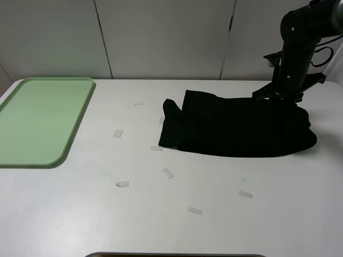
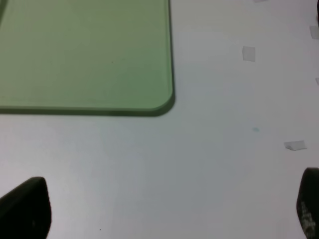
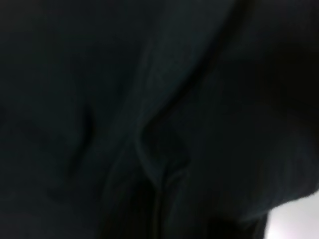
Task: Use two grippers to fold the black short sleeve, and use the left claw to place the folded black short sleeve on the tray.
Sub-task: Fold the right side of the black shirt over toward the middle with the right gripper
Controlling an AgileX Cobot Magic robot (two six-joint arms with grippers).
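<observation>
The black short sleeve (image 1: 236,126) lies in a folded, rumpled heap on the white table, right of centre. My right gripper (image 1: 278,97) comes down onto its far right edge, where the cloth is drawn up to it. Its fingers are lost against the black cloth. Bunched black cloth (image 3: 149,124) fills the right wrist view, with creases running together close to the camera. The mint-green tray (image 1: 43,120) sits bare at the far left. My left gripper (image 2: 164,209) hovers over bare table just off the tray's corner (image 2: 164,102). Its fingertips (image 2: 25,206) stand wide apart, holding nothing. That arm is outside the exterior high view.
Several small pale tape strips (image 1: 118,133) are scattered on the table between the tray and the shirt and toward the front edge, some of them in the left wrist view (image 2: 295,145). A panelled wall stands close behind the table.
</observation>
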